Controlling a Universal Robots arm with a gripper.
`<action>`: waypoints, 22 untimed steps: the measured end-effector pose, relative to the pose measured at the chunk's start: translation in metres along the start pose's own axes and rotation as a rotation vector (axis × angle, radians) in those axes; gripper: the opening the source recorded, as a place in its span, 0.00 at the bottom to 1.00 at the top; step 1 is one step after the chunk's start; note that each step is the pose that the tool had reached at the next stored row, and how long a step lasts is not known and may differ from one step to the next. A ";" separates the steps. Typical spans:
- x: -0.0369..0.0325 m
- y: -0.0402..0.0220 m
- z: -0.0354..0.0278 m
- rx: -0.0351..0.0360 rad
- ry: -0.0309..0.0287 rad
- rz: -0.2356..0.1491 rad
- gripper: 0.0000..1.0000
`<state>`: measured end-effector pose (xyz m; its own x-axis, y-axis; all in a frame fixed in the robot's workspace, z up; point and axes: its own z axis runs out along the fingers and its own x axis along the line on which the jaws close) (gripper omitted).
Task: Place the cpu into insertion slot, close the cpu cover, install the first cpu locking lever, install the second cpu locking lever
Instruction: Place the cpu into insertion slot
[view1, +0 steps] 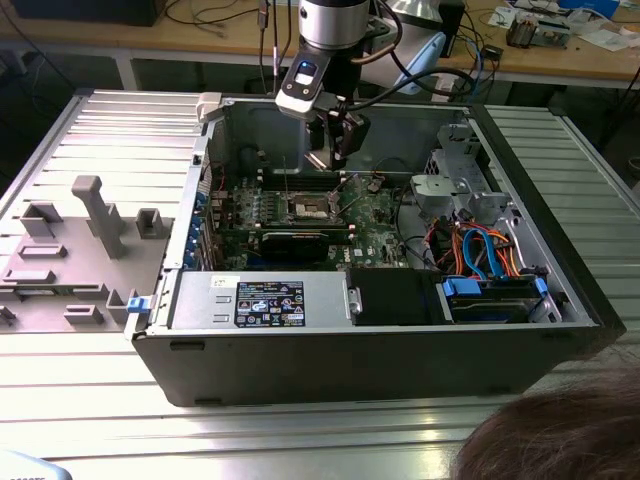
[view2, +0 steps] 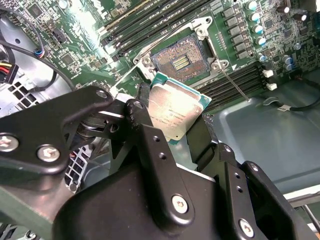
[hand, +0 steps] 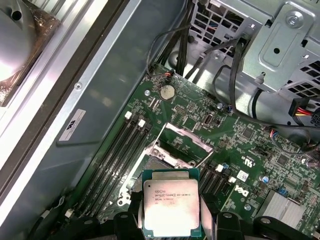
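I log one cpu (hand: 171, 207), clamped in my gripper (view1: 337, 150); one insertion slot (view2: 177, 62), bare; one cpu cover (hand: 184, 140), swung open; arm hanging vertically above.

The cpu (hand: 171, 207) shows a dull silver-grey top with a green rim. The pincer (view2: 172, 125) is matte black. The insertion slot (view2: 181, 61) is dark with gold specks and a shiny silver rim, on a green circuit board (hand: 245, 150). The cables (view1: 462, 248) are orange and blue, the bench (view1: 60, 130) ribbed silver-grey.
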<state>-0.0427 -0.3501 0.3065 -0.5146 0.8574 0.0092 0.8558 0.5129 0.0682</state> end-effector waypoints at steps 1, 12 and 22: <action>0.0000 0.0000 0.0001 -0.0001 -0.0001 0.002 0.55; 0.0000 -0.0001 0.0007 -0.0003 -0.0024 0.032 0.55; 0.0000 -0.0001 0.0011 -0.0003 -0.0038 0.052 0.55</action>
<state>-0.0427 -0.3501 0.3054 -0.4696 0.8828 0.0089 0.8811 0.4680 0.0680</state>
